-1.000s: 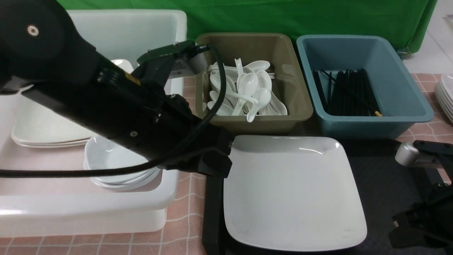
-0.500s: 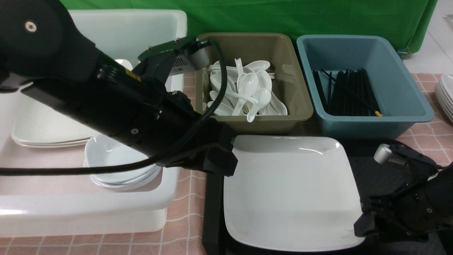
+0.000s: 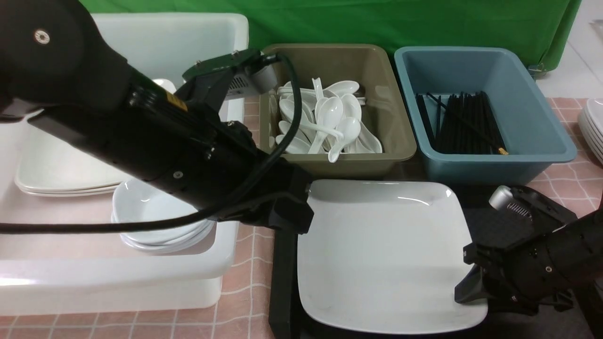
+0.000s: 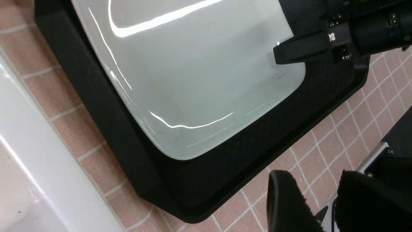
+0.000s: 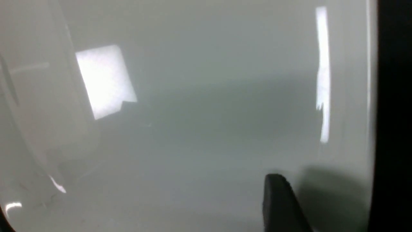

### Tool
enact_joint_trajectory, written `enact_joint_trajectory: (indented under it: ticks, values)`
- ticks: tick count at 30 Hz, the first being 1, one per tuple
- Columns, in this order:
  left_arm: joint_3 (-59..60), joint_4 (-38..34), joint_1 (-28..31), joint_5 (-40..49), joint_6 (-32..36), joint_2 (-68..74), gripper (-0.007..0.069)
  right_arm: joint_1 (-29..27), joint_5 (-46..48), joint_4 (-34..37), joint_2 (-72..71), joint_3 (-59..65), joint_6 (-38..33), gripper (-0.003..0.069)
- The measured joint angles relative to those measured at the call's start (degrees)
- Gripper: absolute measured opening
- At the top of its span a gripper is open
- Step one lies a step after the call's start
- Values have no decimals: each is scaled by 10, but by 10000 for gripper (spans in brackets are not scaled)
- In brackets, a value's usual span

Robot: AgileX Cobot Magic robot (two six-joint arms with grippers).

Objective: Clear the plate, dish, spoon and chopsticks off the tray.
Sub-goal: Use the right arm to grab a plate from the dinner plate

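While the plate (image 3: 386,263) lies on the tray (image 3: 285,282), the right gripper (image 3: 472,288) is at its right side, near the closer corner, and one finger is over the plate's edge. This gripper is part open, but whether it has hold of the edge, I cannot tell, because the other finger is hidden. The left gripper (image 4: 313,183) has its two fingers apart with nothing between them, beside the plate's left edge.
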Motion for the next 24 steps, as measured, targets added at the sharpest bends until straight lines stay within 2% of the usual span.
enact_joint_trajectory:
  ticks: [2,3,12,19,23,24]
  values:
    - [0,4,0,0,0,0,218,0,-5,1,3,0,0,231]
    - [0,7,0,0,0,0,218,0,-6,4,3,0,0,205]
    - [0,64,0,-3,0,0,218,-2,7,8,-22,6,-12,201]
    - [0,99,1,-3,0,0,218,-4,42,-8,-140,7,1,111]
    - [0,103,1,-3,0,0,218,-4,65,-53,-211,5,26,64]
    - [0,104,1,-3,0,0,218,-4,79,-92,-240,4,52,65]
